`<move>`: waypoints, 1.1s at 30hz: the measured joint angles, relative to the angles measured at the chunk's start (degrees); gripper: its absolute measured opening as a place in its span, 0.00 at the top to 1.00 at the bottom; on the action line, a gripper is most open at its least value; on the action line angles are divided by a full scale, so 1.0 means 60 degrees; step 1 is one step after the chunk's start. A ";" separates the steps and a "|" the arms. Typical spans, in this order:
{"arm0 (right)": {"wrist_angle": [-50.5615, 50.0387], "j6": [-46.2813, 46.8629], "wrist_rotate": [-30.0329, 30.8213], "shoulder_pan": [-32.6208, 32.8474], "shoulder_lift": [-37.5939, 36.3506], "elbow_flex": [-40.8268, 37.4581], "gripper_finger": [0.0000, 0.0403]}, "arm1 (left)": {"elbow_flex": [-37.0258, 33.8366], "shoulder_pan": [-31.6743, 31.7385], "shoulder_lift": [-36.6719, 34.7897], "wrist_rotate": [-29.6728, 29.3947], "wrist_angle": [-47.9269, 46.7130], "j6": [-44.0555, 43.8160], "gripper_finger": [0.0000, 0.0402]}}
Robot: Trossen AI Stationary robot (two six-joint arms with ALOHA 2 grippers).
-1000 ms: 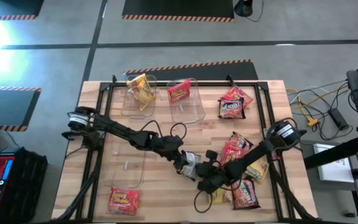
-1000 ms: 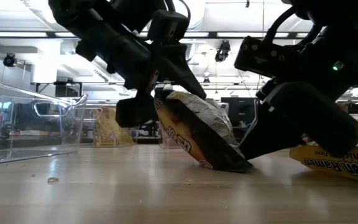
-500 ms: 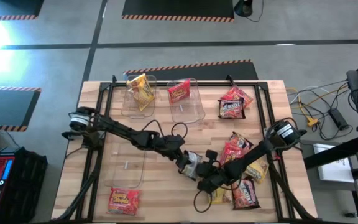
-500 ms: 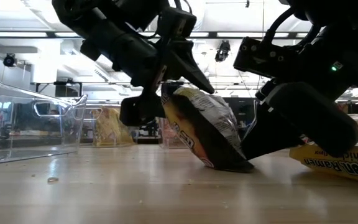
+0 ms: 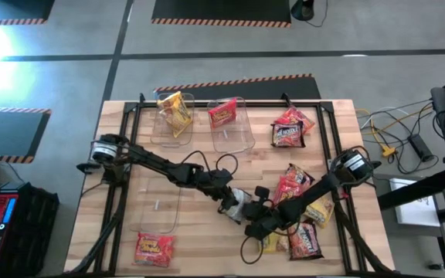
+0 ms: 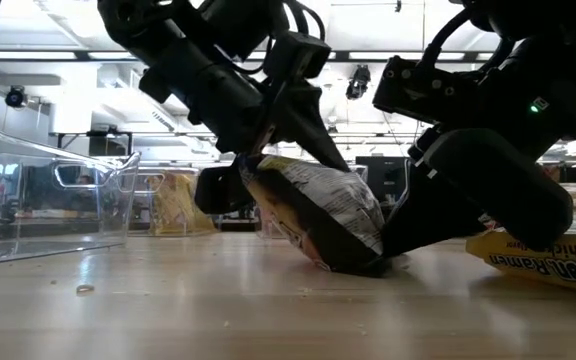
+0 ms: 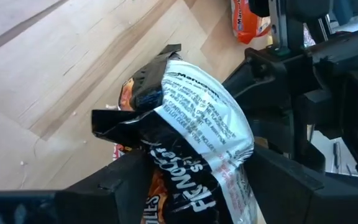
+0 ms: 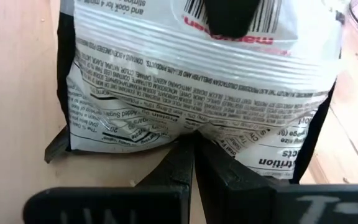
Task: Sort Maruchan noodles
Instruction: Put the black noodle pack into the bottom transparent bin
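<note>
Two arms meeting mid-counter (image 5: 161,232).
Left gripper (image 5: 236,205) and right gripper (image 5: 258,219) converging on a silvery packet (image 5: 245,203).

packet (image 7: 197,130) between the left gripper's fingers (image 7: 135,180): glossy crinkled plastic film, silvery printed back, dark edges | fingers: matt black plastic | table (image 6: 168,300) under it: pale wood planks, smooth, faint grain | bin (image 6: 58,200) farther off: clear glossy plastic
</note>
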 joint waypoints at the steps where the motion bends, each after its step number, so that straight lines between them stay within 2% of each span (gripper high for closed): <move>1: -0.0001 0.0000 0.0009 0.0000 0.0000 0.0000 0.98 | 0.0000 0.0000 0.0000 0.0000 0.0010 0.0004 0.45; 11: -0.0060 0.0007 -0.0031 0.0026 -0.0013 0.0002 0.98 | -0.0004 0.0007 -0.0018 0.0161 -0.0071 0.0176 0.69; 14: -0.0141 0.0007 -0.0364 0.0034 -0.0134 0.0038 0.98 | -0.0004 0.0011 -0.0044 0.0241 -0.0073 0.0269 0.74; 18: -0.0410 0.0015 -0.0787 0.0088 -0.0485 0.0112 0.98 | -0.0004 0.0057 -0.0075 0.0433 -0.0109 0.0540 0.75; 26: -0.0874 0.0040 -0.0771 0.0354 -0.1188 0.0215 0.98 | -0.0011 0.0359 -0.0425 0.0499 -0.0780 0.1289 0.75; 33: -0.0945 0.0060 -0.0771 0.0423 -0.1217 0.0208 0.98 | -0.0026 0.0532 -0.1272 -0.0064 -0.2034 0.2137 0.75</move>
